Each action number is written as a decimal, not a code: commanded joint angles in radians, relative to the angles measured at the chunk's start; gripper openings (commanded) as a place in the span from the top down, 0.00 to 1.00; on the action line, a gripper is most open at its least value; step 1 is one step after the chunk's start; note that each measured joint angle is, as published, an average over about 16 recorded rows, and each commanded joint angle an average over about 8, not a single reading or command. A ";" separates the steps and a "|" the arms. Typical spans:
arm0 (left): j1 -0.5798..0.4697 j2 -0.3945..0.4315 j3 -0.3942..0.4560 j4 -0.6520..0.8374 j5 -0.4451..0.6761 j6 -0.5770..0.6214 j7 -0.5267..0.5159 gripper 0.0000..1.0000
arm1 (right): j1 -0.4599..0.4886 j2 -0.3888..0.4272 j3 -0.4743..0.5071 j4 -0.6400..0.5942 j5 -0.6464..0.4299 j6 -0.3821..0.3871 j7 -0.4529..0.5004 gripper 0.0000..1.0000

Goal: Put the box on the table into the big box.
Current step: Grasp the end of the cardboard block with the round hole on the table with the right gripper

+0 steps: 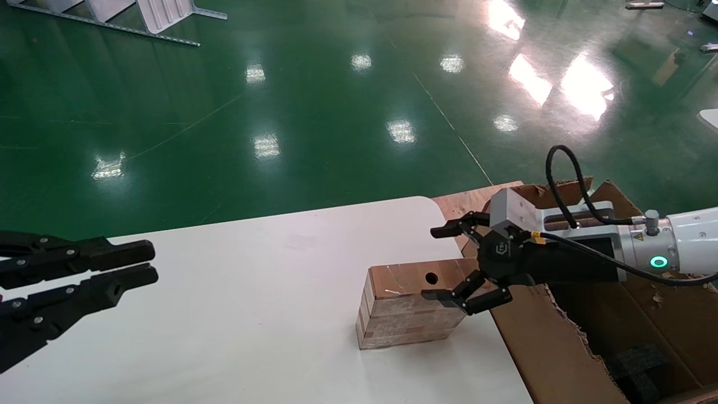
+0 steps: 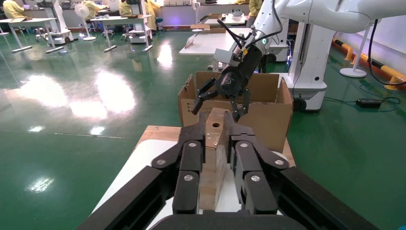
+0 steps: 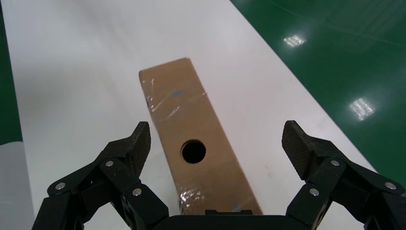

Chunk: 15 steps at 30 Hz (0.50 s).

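Standing upright near the right edge of the white surface (image 1: 224,314), the box (image 1: 406,306) has its holed top face up. Right gripper (image 1: 440,262) hovers over that end, fingers (image 3: 300,146) spread wide, straddling without touching. Beside the surface sits the big box (image 1: 561,348). Left gripper (image 1: 143,264) idles at the left, fingers slightly apart, grasping nothing.

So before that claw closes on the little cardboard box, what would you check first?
1. Right gripper fingers open wider than the box: ok.
2. Fingers straddle the box's narrow top, one on each side: ok.
3. Fingers low enough to catch the box's sides: cannot tell.
4. Box stands upright on the table, nothing against it: ok.
5. Big box open at the top beside the table: ok.
6. Left gripper out of the way, at the table's far left: ok.
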 commanded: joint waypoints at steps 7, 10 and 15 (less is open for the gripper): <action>0.000 0.000 0.000 0.000 0.000 0.000 0.000 1.00 | 0.023 -0.016 -0.017 -0.061 -0.019 -0.024 -0.030 0.00; 0.000 0.000 0.000 0.000 0.000 0.000 0.000 1.00 | 0.032 -0.021 -0.023 -0.076 -0.025 -0.028 -0.037 0.00; 0.000 0.000 0.000 0.000 0.000 0.000 0.000 1.00 | 0.047 -0.029 -0.034 -0.095 -0.033 -0.034 -0.047 0.00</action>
